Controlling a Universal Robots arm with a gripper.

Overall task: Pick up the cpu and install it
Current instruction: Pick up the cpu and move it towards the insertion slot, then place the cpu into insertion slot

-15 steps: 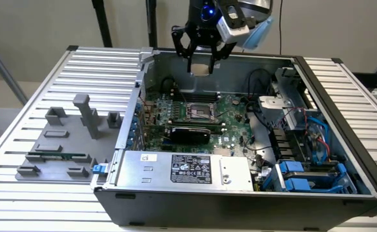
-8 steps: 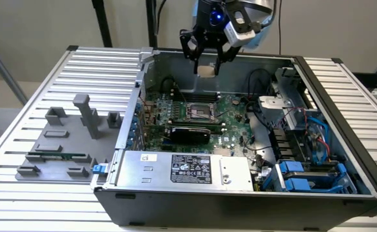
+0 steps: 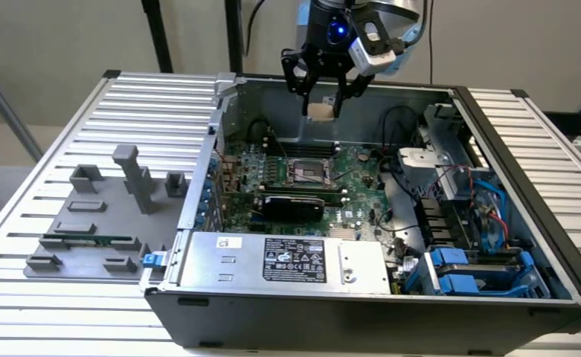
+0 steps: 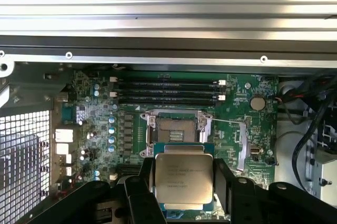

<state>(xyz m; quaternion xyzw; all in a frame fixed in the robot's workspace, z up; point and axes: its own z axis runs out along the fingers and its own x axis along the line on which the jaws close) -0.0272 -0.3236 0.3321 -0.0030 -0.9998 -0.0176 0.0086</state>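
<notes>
1. Table (image 3: 151, 97): slatted metal; it bears the open case (image 3: 370, 320).
2. Case: it lies on its side with the interior exposed.
3. Motherboard (image 3: 355, 178) (image 4: 95, 113): green, on the case floor.
4. Power supply (image 3: 280, 260): silver box at the case's near wall.
5. Fixture (image 3: 91, 223): grey, on the table at the exterior view's left; a green memory stick (image 3: 87, 240) lies in it.
6. Gripper (image 3: 323, 104): above the case's far side; its black fingers (image 4: 141, 192) are clamped on two opposite edges of the cpu (image 3: 320, 112) (image 4: 184, 179).
7. Socket (image 3: 310, 172) (image 4: 176, 126): on the motherboard, frame open, centre bare.
8. Cpu: held level and well above the motherboard, metal top toward the wrist camera; in the wrist view it overlaps the socket's nearer edge.
</notes>
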